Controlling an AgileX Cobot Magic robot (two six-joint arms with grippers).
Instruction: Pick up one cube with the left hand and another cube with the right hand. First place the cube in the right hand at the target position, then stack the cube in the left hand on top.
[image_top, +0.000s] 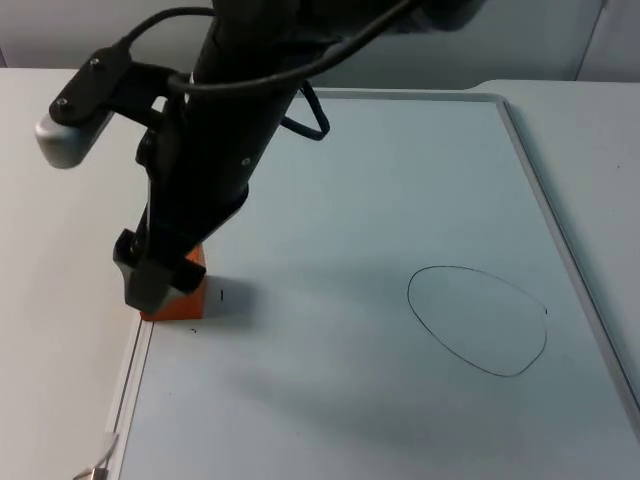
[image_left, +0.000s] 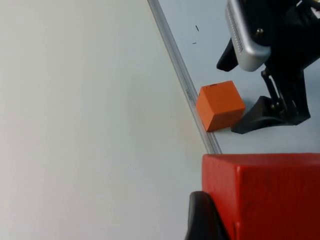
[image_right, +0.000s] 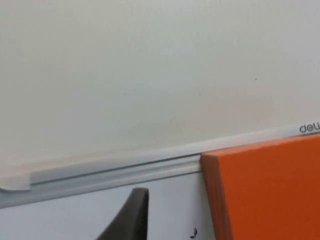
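Soft, even light fills all three views, bright without harshness. In the top view the whiteboard (image_top: 400, 200) takes a pale blue cast and carries broad, blurry-edged shadows of the arm, spreading to the right of the orange cube (image_top: 180, 295) and toward the drawn oval (image_top: 478, 320). No strong glare shows; the board's metal frame (image_top: 560, 230) gives a faint sheen. In the left wrist view the orange cube is crisp, while the near red cube (image_left: 265, 195) looks slightly soft. The right wrist view is soft throughout, with a near black fingertip (image_right: 131, 215) out of focus.
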